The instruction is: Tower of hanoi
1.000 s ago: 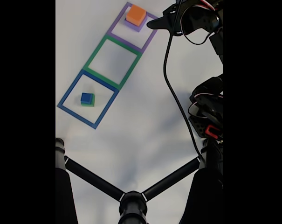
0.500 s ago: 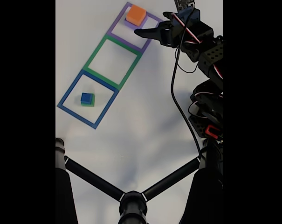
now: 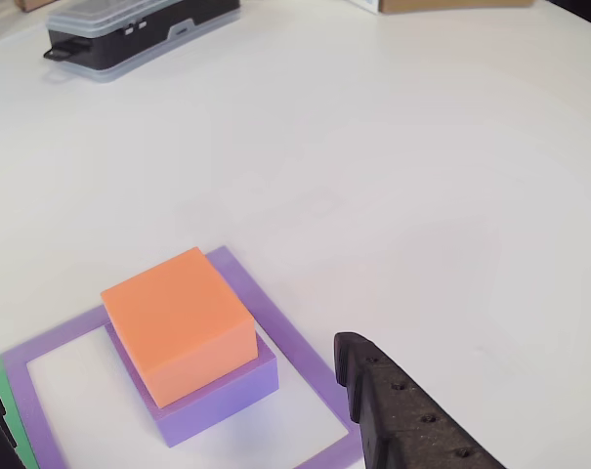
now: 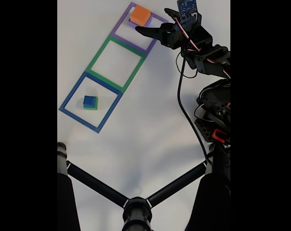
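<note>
Overhead, in the fixed view, the black arm [image 4: 203,53] reached from the right edge toward eleven o'clock, its jaws' dark tip [image 4: 144,31] lying just beside the orange block [image 4: 140,15], at about half past six from it. The jaws were parted; the orange and purple blocks showed between them. In the other view one black jaw finger [image 3: 393,405] rose from the bottom edge, near the purple frame's [image 3: 275,313] rim.

Four foam blocks and three flat square frames lay on the white counter [image 4: 145,130]. The frames ran in a diagonal row: blue frame [image 4: 70,98], green frame [image 4: 99,55], then the purple one. The orange block sat stacked on the wider, flat purple block [image 3: 222,396] inside the purple frame, at its far corner. The small blue cube [image 4: 89,101] sat on the green block [image 4: 93,107] inside the blue frame. The green frame held nothing.
</note>
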Controlling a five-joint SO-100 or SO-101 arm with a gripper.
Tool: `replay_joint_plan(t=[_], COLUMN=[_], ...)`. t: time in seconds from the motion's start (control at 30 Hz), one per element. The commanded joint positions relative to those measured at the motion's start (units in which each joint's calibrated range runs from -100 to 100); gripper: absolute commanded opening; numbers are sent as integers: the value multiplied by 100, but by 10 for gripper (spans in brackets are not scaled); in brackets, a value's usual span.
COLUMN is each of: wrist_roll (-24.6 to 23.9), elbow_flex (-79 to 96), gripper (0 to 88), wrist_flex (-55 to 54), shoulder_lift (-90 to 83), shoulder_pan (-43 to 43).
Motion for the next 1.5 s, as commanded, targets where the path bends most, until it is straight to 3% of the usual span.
replay_joint_plan(t=[0.0, 0.5, 1.47], wrist_roll=[0, 0, 0], elbow_flex=[-132, -695, -1858], gripper=[429, 425, 424], wrist_flex=[-687, -2282, -3067], shoulder_lift=[477, 2360, 4043], shoulder_pan=[148, -35, -333])
